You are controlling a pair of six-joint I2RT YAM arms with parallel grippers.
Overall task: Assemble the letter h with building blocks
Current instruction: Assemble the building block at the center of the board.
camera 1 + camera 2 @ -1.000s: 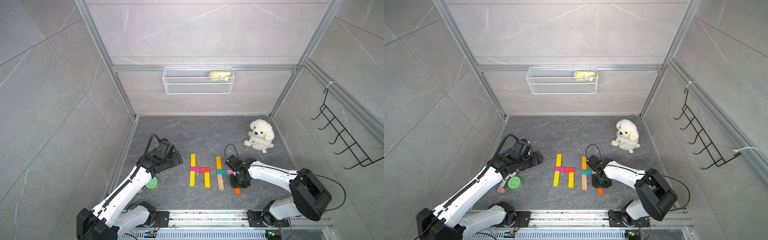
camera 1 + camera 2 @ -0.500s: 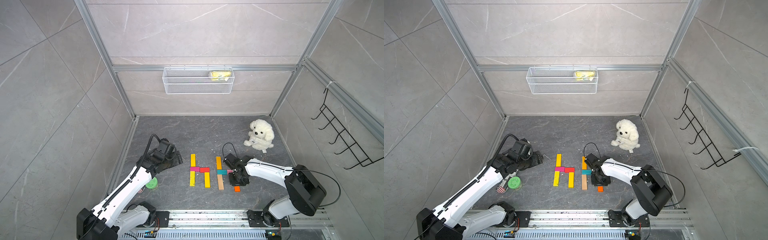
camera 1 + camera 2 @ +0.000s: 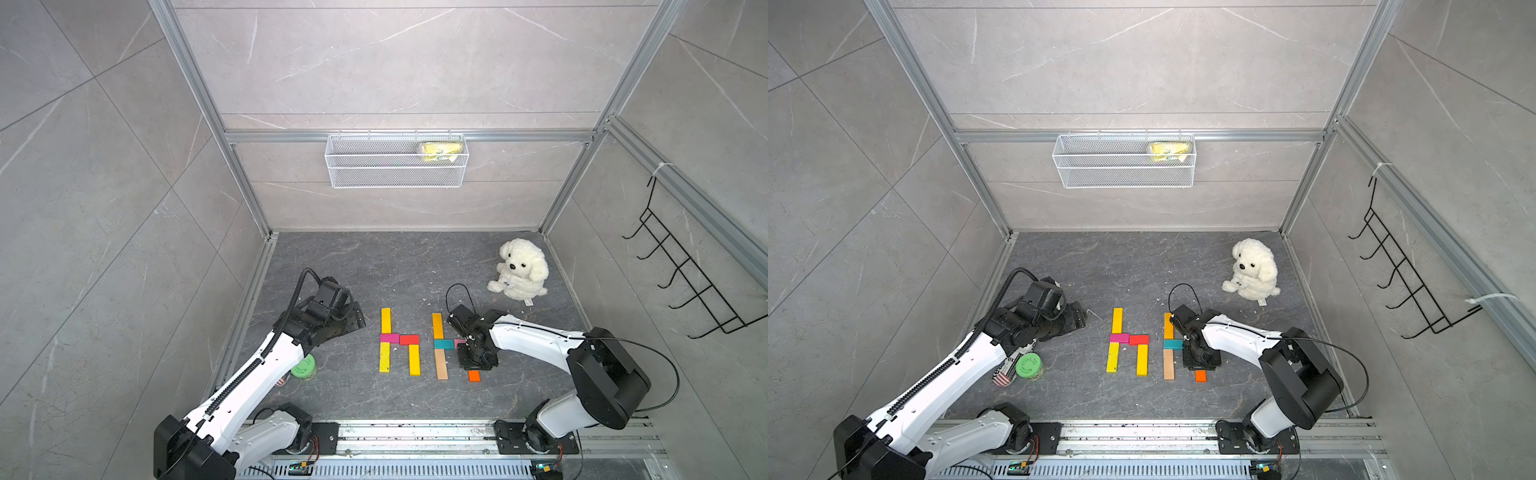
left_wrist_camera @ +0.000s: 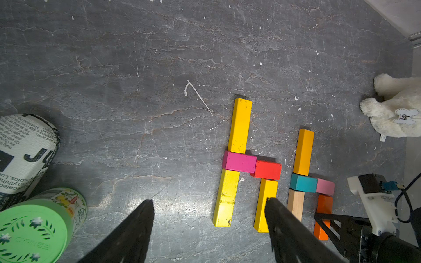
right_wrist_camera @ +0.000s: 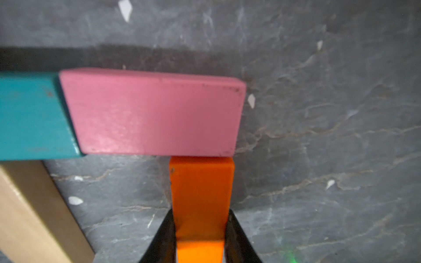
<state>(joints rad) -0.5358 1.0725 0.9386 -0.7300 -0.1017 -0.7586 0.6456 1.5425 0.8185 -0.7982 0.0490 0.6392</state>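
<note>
Two groups of building blocks lie on the dark floor. The left group has three yellow bars (image 3: pixel 386 320), a magenta (image 3: pixel 389 338) and a red (image 3: pixel 409 340) bar. The right group has an amber bar (image 3: pixel 437 325), a teal (image 3: pixel 444 343), a pink (image 5: pixel 155 113) and a tan bar (image 3: pixel 441 363). My right gripper (image 5: pixel 201 218) is shut on an orange block (image 5: pixel 201 182) whose far end touches the pink block's underside corner. My left gripper (image 4: pixel 208 201) hovers open, left of the blocks, holding nothing.
A green-lidded can (image 3: pixel 303 366) and a newsprint-patterned roll (image 4: pixel 22 150) sit by the left arm. A white plush dog (image 3: pixel 519 270) sits at the back right. A wire basket (image 3: pixel 397 162) hangs on the back wall, a black hook rack (image 3: pixel 685 282) on the right wall.
The right arm has shifted slightly leftward while its jaws stay tight on the orange block. The left arm and the other blocks have not moved.
</note>
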